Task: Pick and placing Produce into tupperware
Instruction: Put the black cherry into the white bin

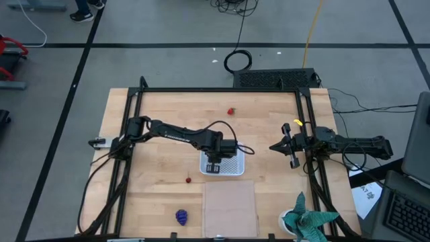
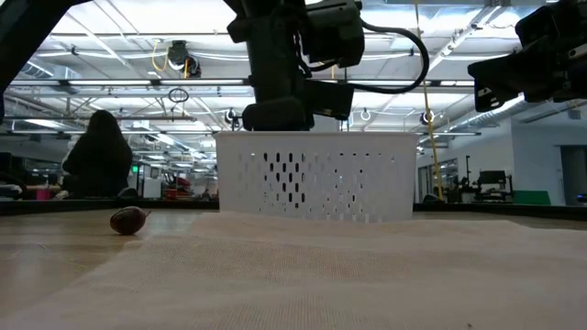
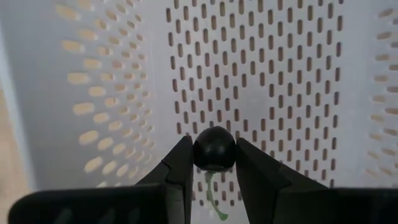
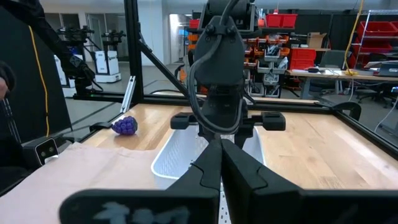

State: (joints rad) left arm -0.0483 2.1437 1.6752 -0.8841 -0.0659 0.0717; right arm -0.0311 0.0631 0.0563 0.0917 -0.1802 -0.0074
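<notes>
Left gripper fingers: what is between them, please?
In the left wrist view, a dark round berry sits pinched between the left gripper fingers, a green stem hanging below it, over the white tupperware floor.

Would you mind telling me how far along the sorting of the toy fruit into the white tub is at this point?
Nothing can be seen lying in the tub yet. In hand: the left gripper holds the dark round berry directly over the tub's perforated floor. Left to do: the strawberry, the cherry and the grape bunch lie on the table. The right gripper waits shut at the right side.
</notes>
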